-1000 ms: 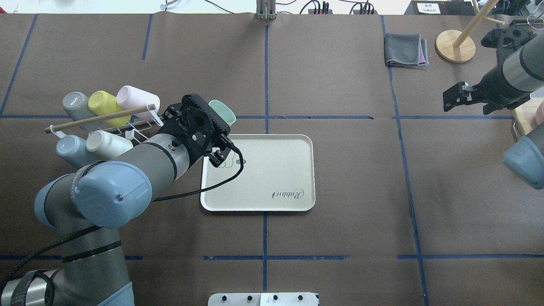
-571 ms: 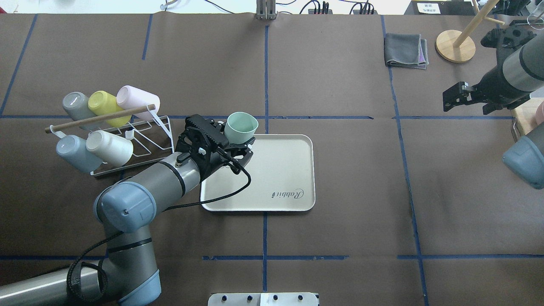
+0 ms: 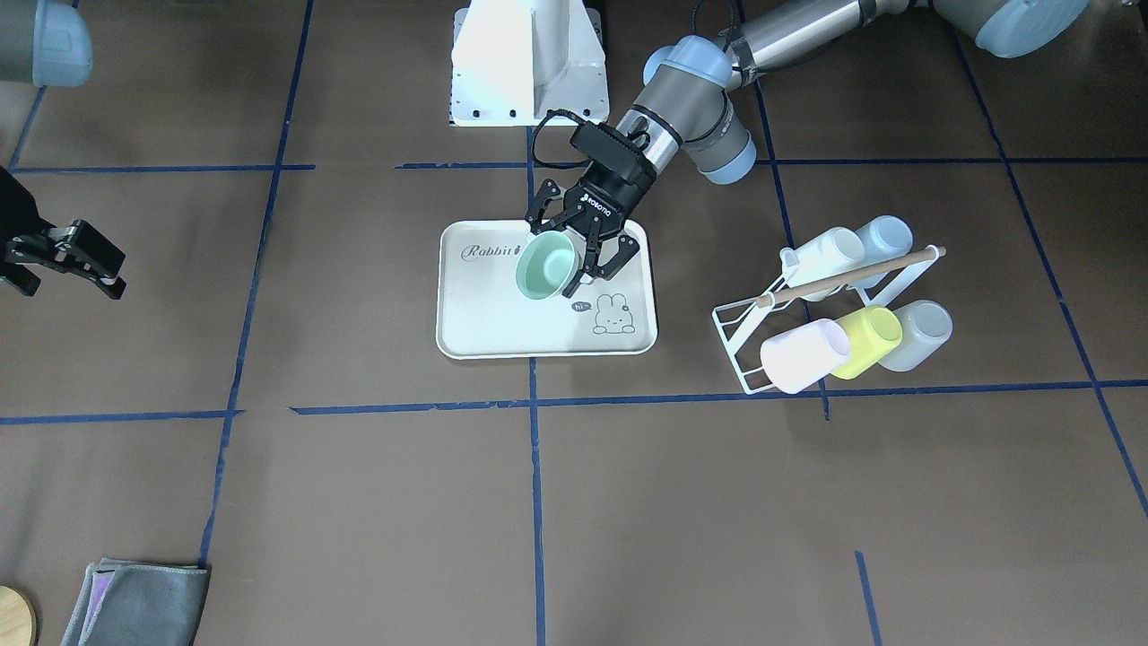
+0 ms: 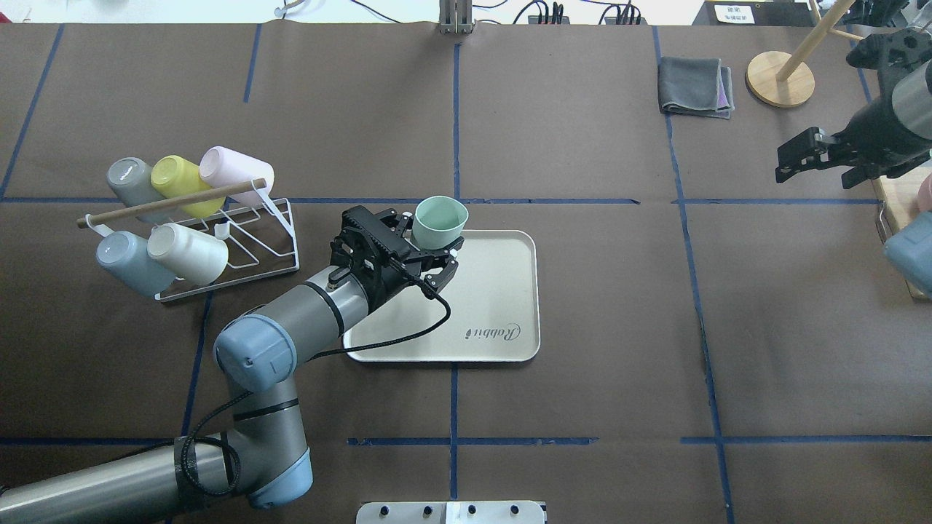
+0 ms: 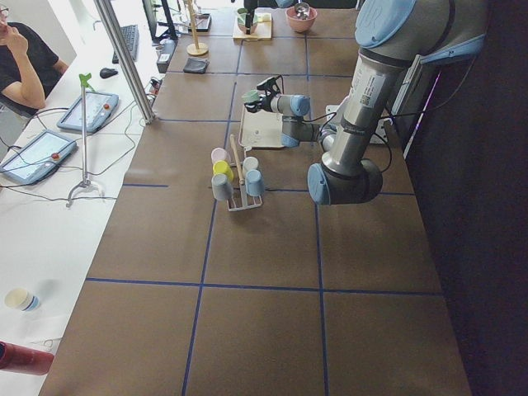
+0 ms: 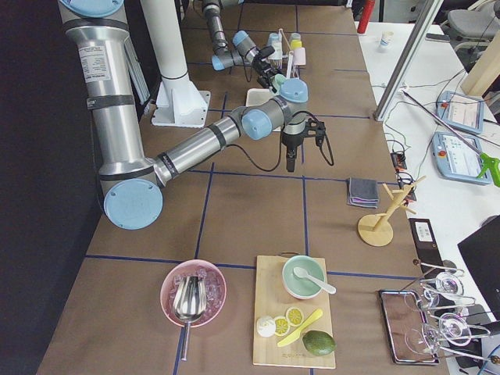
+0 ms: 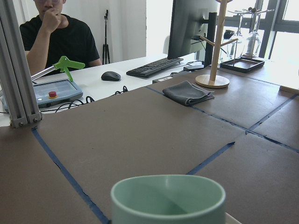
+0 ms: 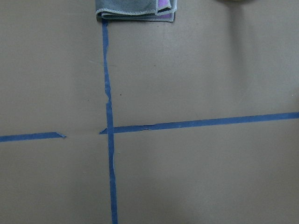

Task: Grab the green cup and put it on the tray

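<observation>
Left end effector (image 3: 567,247) — clamped on smooth, handleless green cup (image 3: 543,267) | over cream, round-cornered, raised-rim tray (image 3: 484,314)

The tray (image 4: 495,291) lies in the middle of the desk (image 4: 619,378), its floor open from above and from the right edge. Over its far left corner hangs the left pincer (image 4: 428,246) with the green cup (image 4: 440,222). The cup rack (image 4: 251,247) stands near it toward the left edge. The folded cloth (image 4: 695,87) and wooden stand (image 4: 780,78) sit at the far right corner, side by side.
</observation>
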